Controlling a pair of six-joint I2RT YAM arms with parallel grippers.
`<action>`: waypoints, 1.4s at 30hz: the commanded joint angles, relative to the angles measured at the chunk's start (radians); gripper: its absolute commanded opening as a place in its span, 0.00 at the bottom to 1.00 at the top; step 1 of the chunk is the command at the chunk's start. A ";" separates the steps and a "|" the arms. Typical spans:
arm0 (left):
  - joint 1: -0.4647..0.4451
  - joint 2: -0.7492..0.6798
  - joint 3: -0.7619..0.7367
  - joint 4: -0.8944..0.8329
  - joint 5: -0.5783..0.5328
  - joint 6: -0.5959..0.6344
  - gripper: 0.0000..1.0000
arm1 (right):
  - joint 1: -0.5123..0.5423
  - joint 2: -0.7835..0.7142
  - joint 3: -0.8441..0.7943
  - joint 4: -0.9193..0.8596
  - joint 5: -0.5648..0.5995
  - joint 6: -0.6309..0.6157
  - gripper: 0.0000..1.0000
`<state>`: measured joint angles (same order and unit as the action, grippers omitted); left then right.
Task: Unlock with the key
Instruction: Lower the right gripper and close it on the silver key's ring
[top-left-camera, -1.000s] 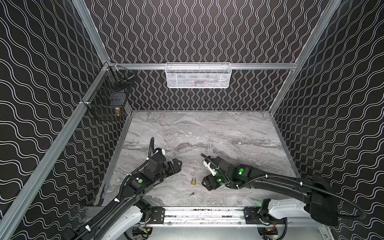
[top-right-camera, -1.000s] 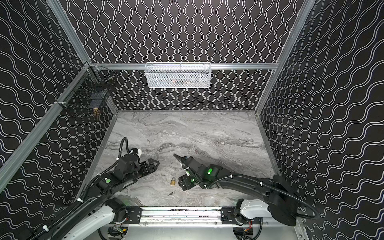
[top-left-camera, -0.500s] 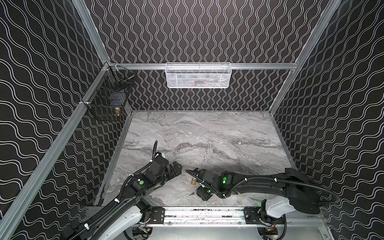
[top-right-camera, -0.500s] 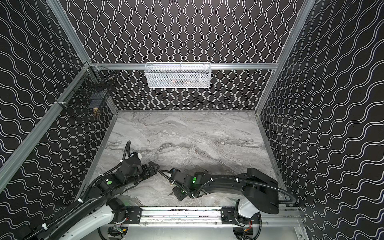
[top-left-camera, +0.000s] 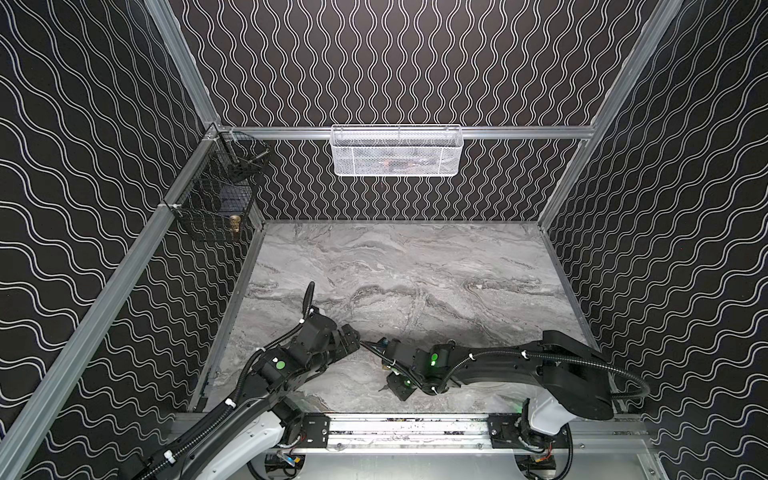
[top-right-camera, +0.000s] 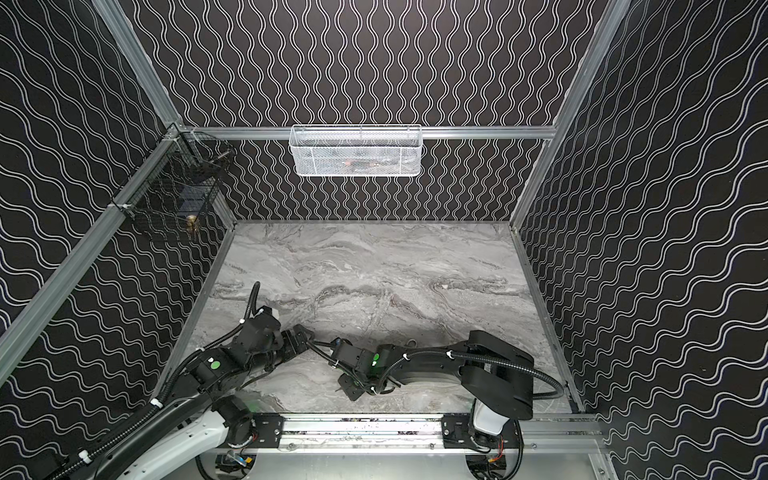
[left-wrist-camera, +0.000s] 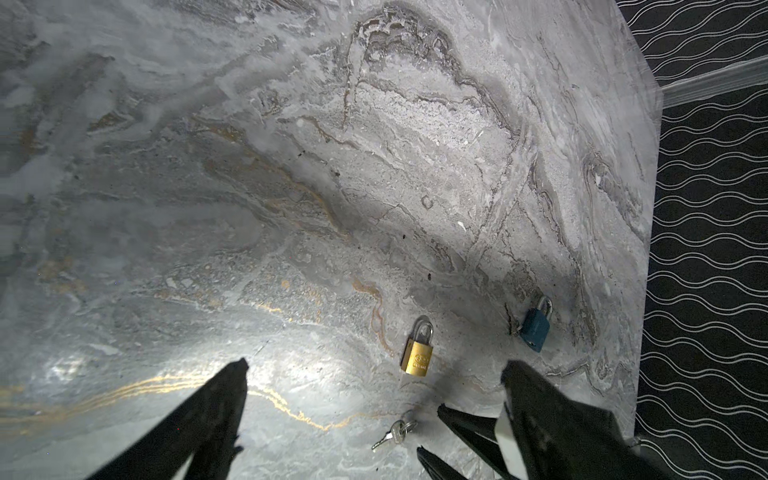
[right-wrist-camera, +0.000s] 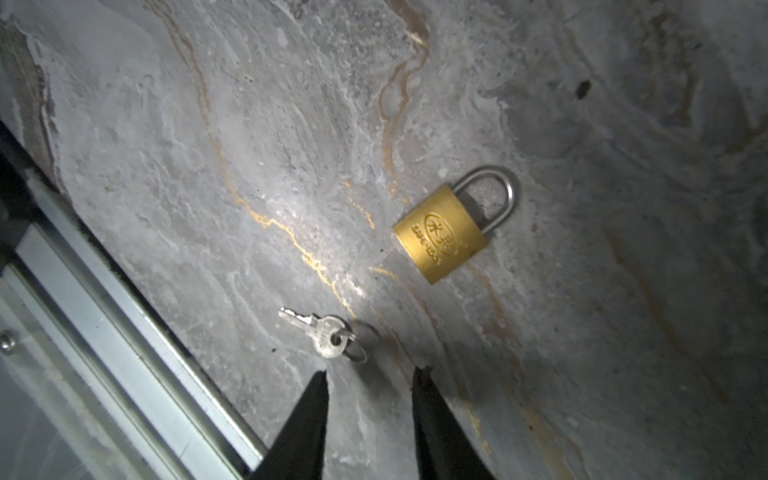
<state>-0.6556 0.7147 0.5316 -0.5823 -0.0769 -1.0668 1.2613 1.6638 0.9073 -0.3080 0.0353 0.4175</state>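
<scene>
A small silver key (right-wrist-camera: 328, 332) on a ring lies flat on the marble table, also seen as the key (left-wrist-camera: 395, 432) in the left wrist view. A brass padlock (right-wrist-camera: 444, 232) with its shackle closed lies a short way beyond it, and the same padlock (left-wrist-camera: 417, 351) shows in the left wrist view. My right gripper (right-wrist-camera: 371, 372) hovers just short of the key's ring, jaws open at a narrow gap with nothing between them. In both top views it (top-left-camera: 388, 380) hides most of the key and padlock. My left gripper (left-wrist-camera: 376, 365) stands wide open and empty, facing both.
A blue padlock (left-wrist-camera: 536, 324) lies beyond the brass one. The metal rail (right-wrist-camera: 124, 332) at the table's front edge runs close to the key. A white mesh basket (top-left-camera: 397, 151) hangs on the back wall and a black wire basket (top-left-camera: 216, 208) on the left wall.
My right arm has swung left and toward the front edge, bringing its gripper over the key and padlock, and its jaws have narrowed. The left gripper has edged a little toward the front edge.
</scene>
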 joint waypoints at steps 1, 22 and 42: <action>0.000 -0.001 0.014 -0.031 -0.021 -0.004 0.99 | 0.002 0.018 0.011 0.021 -0.003 -0.021 0.35; 0.000 -0.021 0.010 -0.055 -0.025 -0.007 0.99 | 0.035 0.073 0.013 0.022 0.004 -0.079 0.13; -0.001 -0.026 0.035 -0.034 0.024 -0.047 0.99 | 0.036 -0.105 -0.033 0.073 0.119 -0.030 0.00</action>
<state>-0.6556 0.6964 0.5545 -0.6292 -0.0704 -1.0874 1.2957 1.5955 0.8810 -0.2543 0.0879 0.3626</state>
